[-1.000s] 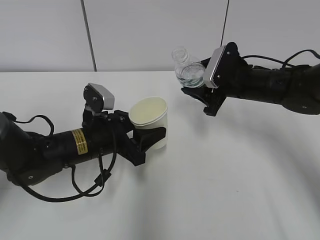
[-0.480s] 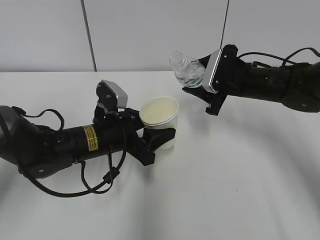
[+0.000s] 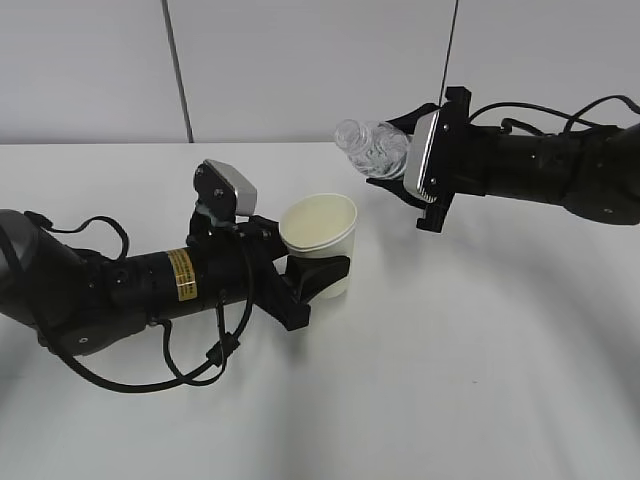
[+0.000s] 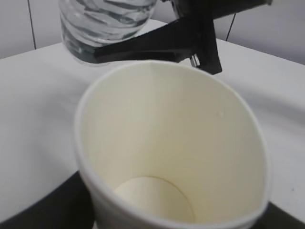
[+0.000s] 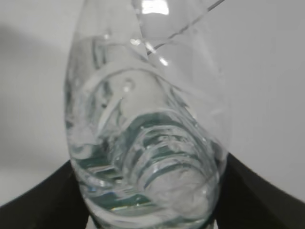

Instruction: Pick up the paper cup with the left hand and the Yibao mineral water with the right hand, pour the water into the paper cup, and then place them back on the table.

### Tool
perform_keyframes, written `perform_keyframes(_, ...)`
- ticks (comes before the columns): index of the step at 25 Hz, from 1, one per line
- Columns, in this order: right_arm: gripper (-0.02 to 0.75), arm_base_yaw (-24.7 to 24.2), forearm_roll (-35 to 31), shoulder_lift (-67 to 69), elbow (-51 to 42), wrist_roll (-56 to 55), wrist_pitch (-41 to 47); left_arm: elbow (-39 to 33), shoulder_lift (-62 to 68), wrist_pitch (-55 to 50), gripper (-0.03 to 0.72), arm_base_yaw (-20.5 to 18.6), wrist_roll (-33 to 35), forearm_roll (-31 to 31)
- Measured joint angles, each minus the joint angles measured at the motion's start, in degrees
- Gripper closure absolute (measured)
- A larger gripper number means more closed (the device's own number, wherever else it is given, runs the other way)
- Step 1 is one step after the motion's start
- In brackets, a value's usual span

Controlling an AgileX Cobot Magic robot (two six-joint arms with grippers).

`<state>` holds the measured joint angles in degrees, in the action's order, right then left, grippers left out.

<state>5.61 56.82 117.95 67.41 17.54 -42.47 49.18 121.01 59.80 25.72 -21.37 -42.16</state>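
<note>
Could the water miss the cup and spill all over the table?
Yes, it might. The Yibao mineral water is tipped, but its open mouth looks up and to the right of the paper cup, not over it, so water could land on the table. Still, the left end effector holds the thin cup without squashing it, as the left wrist view shows.

A lab-like test bench — bare white table (image 3: pixel 450 380), plain grey panelled wall (image 3: pixel 300 70) behind.
</note>
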Motion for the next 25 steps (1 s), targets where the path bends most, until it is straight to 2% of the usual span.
perform_keyframes(25,0.235,0.00,0.08,-1.88,0.00,9.89,0.10,1.32,0.00,-1.69,0.276,0.00,0.00,0.48)
